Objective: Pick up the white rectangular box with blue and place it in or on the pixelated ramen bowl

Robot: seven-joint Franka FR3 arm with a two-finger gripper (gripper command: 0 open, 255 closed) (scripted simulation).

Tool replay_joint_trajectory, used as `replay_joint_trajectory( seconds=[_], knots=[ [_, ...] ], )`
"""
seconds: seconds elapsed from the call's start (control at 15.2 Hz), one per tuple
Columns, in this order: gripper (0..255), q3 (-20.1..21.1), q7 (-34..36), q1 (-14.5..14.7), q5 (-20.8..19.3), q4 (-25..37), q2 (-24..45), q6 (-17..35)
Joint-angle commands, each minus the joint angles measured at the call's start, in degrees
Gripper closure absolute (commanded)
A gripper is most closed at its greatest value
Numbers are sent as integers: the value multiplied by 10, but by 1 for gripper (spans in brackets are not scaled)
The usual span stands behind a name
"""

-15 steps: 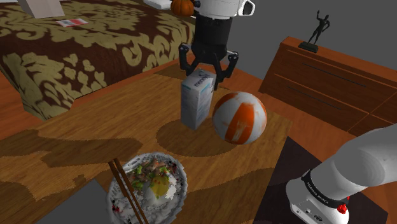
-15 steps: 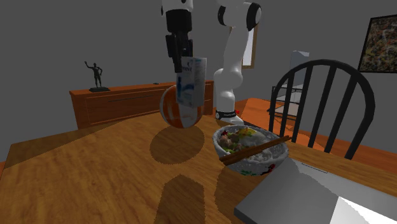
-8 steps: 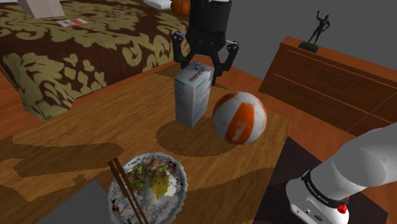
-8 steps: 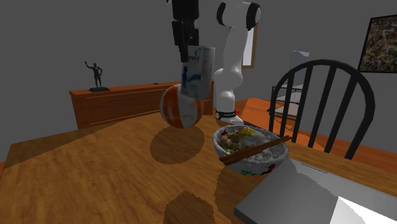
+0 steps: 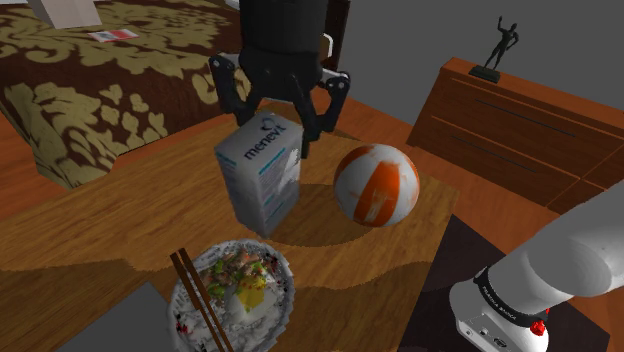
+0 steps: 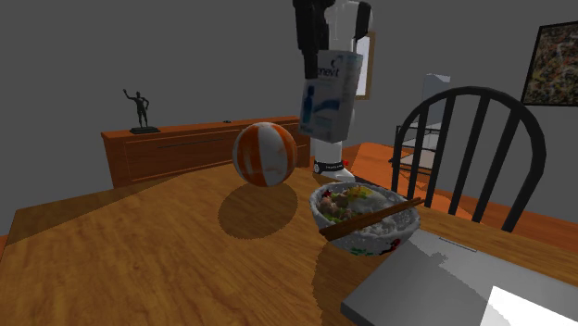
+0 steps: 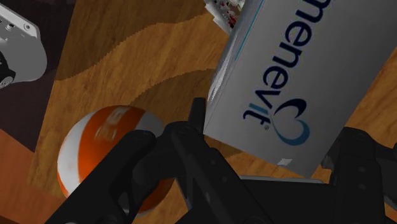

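Observation:
My black gripper (image 5: 278, 112) is shut on the top of a white rectangular box (image 5: 259, 172) with blue lettering, and the box hangs in the air above the wooden table (image 5: 130, 200). The box (image 6: 326, 95) is tilted and sits just above the ramen bowl (image 6: 363, 217) in the second exterior view. In the shoulder view the bowl (image 5: 232, 297), full of noodles with brown chopsticks (image 5: 196, 294) across it, lies below and in front of the box. Seen from the wrist, the box (image 7: 299, 70) is clasped between my fingers.
An orange and white ball (image 5: 376, 184) rests on the table beside the box. A grey flat slab (image 6: 454, 289) lies by the bowl. A black chair (image 6: 482, 153) stands at the table's edge. A bed (image 5: 120, 70) and a wooden dresser (image 5: 520, 125) with a figurine (image 5: 497, 48) are beyond.
The gripper has carried the box up and across the table, away from the ball and toward the bowl. The box now tilts more.

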Motion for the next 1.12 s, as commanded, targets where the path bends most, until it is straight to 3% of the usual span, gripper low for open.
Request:
replay_joint_trajectory(
  seconds=[0.0, 0.13, 0.2, 1.06],
  knots=[
    [255, 32, 51, 15, -32, 33, 40, -6],
    [255, 59, 107, 42, -76, 71, 91, -17],
    [255, 74, 152, 76, -117, 106, 137, -29],
    [255, 63, 128, 57, -85, -18, 102, 78]
  ],
)
